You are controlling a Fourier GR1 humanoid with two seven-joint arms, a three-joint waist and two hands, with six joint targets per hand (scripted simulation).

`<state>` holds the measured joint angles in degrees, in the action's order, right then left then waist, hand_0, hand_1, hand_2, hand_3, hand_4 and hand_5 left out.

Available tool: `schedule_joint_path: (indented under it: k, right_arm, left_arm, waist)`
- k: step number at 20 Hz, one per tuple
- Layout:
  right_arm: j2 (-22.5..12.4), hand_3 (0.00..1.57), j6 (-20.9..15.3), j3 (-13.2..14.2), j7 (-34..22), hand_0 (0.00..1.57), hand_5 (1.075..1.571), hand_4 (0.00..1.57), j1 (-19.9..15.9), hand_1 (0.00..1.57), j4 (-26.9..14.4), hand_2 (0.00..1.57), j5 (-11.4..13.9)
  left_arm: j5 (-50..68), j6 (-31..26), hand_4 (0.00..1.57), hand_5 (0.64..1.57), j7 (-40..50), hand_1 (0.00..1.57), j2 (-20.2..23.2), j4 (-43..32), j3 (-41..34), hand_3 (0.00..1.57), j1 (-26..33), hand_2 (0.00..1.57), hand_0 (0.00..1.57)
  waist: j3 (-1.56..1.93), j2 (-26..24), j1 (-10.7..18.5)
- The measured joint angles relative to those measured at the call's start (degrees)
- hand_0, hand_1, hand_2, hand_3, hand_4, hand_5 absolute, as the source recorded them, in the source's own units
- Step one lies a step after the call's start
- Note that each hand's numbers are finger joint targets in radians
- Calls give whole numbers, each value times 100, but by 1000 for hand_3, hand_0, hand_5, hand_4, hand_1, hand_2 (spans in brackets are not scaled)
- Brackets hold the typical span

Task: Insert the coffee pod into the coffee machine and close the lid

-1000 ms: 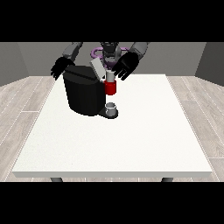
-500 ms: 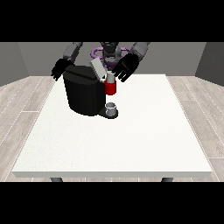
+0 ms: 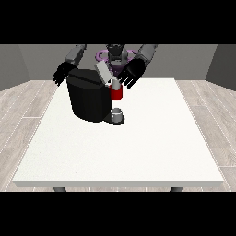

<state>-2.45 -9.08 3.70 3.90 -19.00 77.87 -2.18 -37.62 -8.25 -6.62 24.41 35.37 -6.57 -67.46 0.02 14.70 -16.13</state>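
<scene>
The black coffee machine (image 3: 89, 97) sits on the white table (image 3: 138, 147), and its grey lid (image 3: 103, 72) is tipped up, same as a moment ago. The hand at the view's right (image 3: 130, 74) has barely moved; it hangs by the red part (image 3: 117, 93) with fingers spread, holding nothing. The hand at the view's left (image 3: 61, 73) is spread open too. A small cup (image 3: 117, 113) stands below. I cannot tell where the pod is.

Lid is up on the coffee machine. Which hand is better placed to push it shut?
The robot's left, probably: the hand at the view's right hangs, fingers spread, beside the raised lid and the red part. The hand at the view's left sits behind the coffee machine, far from the lid.
</scene>
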Motion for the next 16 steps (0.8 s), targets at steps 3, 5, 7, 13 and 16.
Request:
schedule_joint_path:
  k: [3, 5, 7, 13, 16]
  right_arm:
    - [-59, 0, 42, 32, -9, 0, 1571, 446, -37, 0, 38, 0, -30]
    - [-41, 0, 8, -21, -134, 0, 1571, 433, -30, 0, 136, 0, -3]
    - [-5, 0, -20, -50, -109, 0, 1571, 418, -17, 0, 123, 0, 23]
    - [40, 0, -116, -79, -153, 0, 1571, 401, 43, 0, 137, 0, 79]
    - [32, 0, -22, -81, -29, 0, 1571, 438, 140, 0, 172, 0, 24]
  left_arm:
    - [-1, 4, 467, 1571, -44, 1220, 31, -16, -31, 1152, 2, 1252, 1220]
    - [-3, 2, 460, 1571, -80, 1211, 62, -68, -57, 1123, 26, 1239, 1211]
    - [-22, 17, 457, 1571, -30, 1161, 34, -72, -56, 1058, 10, 1195, 1161]
    - [-107, 22, 403, 1571, -89, 1085, 14, -71, -3, 956, 43, 1132, 1085]
    - [-127, -32, 365, 1571, -195, 1051, 117, -75, -8, 953, 52, 1118, 1051]
  waist:
    - [4, 58, -31]
    - [6, 45, -62]
    - [1, 47, -74]
    - [6, 13, -33]
    - [10, 38, -46]
